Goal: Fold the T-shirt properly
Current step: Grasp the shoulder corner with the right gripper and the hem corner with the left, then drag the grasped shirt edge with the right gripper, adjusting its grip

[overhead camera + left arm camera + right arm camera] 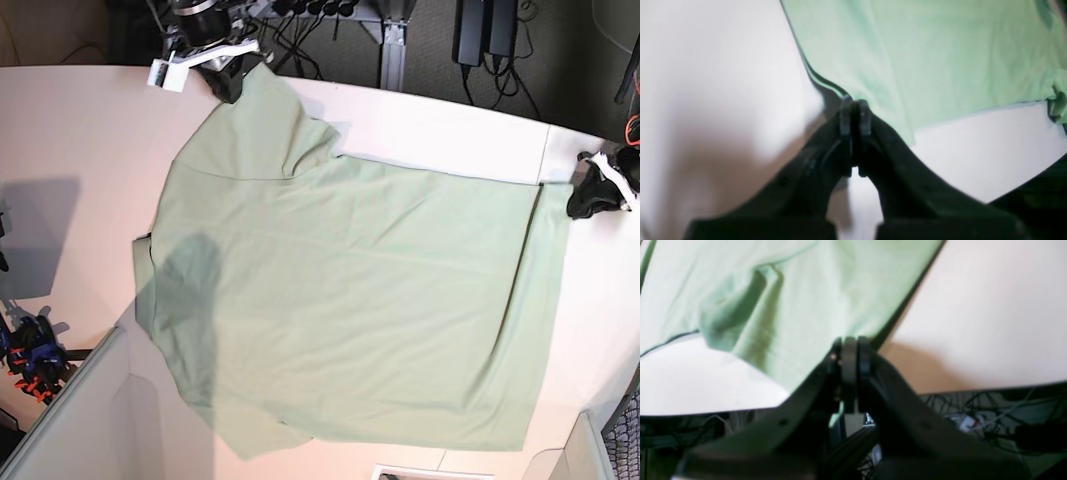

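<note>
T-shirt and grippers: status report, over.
Left gripper shut on T-shirt edge. Right gripper shut on the far corner. Shirt spread mostly flat on table, not yet folded. Nothing in the way.

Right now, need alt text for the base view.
A pale mint-green T-shirt lies spread across a white table, seen from above. The right gripper pinches its far left corner and the left gripper pinches its right edge.
</note>
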